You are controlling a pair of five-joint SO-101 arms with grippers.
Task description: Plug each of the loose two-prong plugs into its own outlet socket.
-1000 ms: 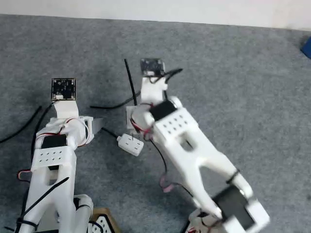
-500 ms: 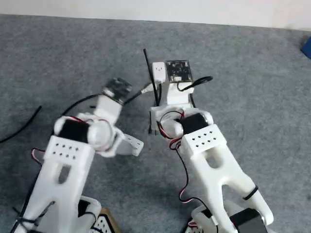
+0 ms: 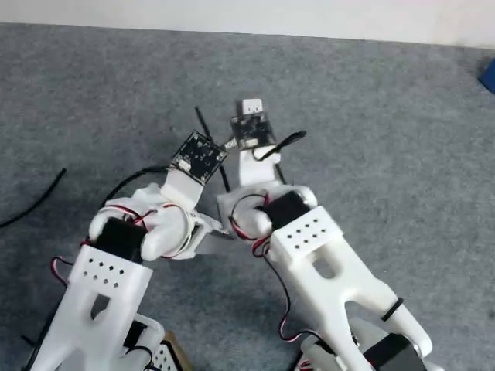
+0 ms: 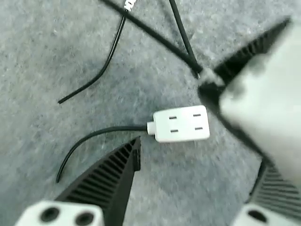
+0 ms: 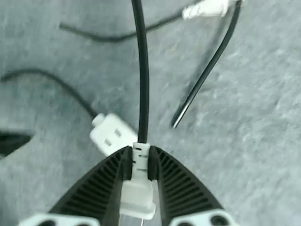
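The right pincer (image 5: 140, 153) is clenched on a white two-prong plug (image 5: 136, 197), whose black cord (image 5: 141, 70) runs ahead over the grey table (image 5: 254, 141). The white outlet socket block (image 4: 181, 123) lies flat on the table just beyond the left pincer (image 4: 200, 150), which is spread wide, released. Another white cord end (image 5: 207, 8) lies farther off.
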